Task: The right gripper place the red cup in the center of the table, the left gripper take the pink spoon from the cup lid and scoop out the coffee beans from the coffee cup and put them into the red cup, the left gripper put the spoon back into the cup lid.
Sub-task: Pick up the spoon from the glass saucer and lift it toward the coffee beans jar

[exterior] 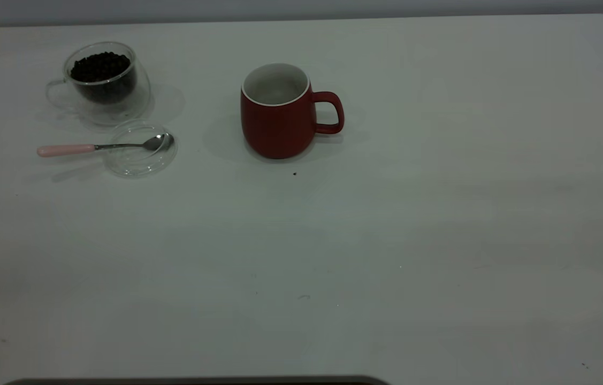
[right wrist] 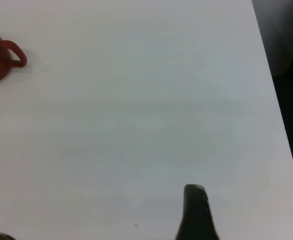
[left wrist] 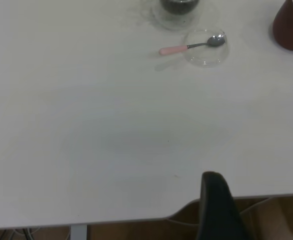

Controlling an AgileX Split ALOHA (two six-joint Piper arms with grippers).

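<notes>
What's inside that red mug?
The mug shows only its bare white inner wall, with no beans in sight. Its bottom is hidden behind the near rim, so I can't say it is quite empty. The beans sit in the glass cup.

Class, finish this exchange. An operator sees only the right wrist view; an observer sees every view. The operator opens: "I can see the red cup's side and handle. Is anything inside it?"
Observer: No, the exterior view shows the red cup looking empty.
Operator: Where are the beans?
Observer: The coffee beans are in the coffee cup, well to the red cup's left.
Operator: And the spoon?
Observer: The pink spoon rests its bowl in the cup lid, just camera-side of the coffee cup. The left gripper and right gripper are parked by the edge of the table.
</notes>
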